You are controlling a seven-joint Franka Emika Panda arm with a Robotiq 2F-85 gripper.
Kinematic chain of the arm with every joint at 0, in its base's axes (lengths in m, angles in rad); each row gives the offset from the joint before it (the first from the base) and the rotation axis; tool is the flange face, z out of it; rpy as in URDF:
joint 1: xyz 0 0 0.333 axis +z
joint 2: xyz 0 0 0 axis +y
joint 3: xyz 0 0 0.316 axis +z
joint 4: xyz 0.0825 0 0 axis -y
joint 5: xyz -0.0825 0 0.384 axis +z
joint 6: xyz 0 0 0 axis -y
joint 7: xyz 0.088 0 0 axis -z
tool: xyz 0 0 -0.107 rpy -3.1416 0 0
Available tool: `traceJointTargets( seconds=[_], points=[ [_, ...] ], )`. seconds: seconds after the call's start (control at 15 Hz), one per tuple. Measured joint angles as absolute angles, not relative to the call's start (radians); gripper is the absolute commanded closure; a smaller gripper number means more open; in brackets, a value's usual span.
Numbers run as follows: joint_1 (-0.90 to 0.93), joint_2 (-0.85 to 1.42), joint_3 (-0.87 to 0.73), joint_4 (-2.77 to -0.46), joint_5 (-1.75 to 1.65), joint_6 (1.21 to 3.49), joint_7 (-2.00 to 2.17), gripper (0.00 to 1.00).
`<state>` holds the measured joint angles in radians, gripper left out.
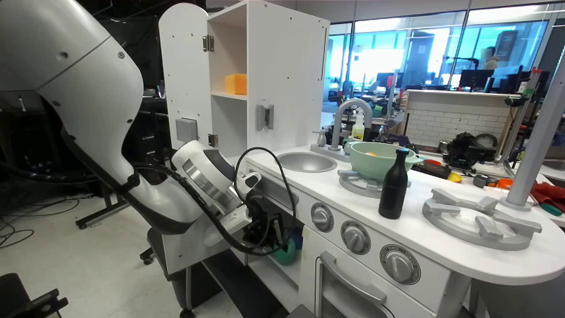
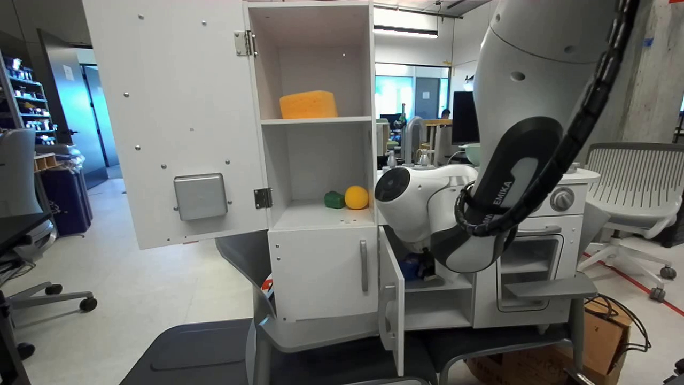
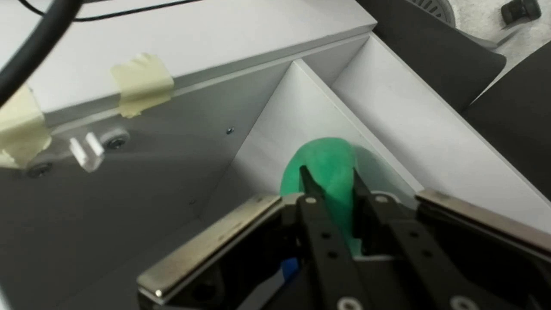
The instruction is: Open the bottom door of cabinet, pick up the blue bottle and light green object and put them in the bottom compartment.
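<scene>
Two fingers (image 3: 315, 219) around one green object (image 3: 330, 159)

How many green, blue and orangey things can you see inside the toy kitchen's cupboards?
Green: 2 (bright green object, dark green piece)
Blue: 1 (blue thing, mostly hidden)
Orangey: 2 (block, ball)
Total: 5

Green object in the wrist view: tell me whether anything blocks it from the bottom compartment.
Nothing visible does. The green object, clasped by the end effector, is inside the bottom compartment, over its shelf; the bottom door stands open. What looks like the blue bottle shows near it; I cannot tell whether they touch.
</scene>
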<state>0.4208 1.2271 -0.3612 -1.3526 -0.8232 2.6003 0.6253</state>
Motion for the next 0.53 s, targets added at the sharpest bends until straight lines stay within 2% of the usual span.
traceJointTargets(
  seconds=[0.33, 0.4, 0.53],
  points=[
    [0.421, 1.232, -0.365, -1.33, -0.847, 2.544, 0.614, 0.96],
    [0.421, 1.232, -0.365, -1.328, -0.856, 2.535, 0.614, 0.58],
    [0.421, 1.232, -0.365, -1.327, -0.869, 2.527, 0.615, 0.49]
  ],
)
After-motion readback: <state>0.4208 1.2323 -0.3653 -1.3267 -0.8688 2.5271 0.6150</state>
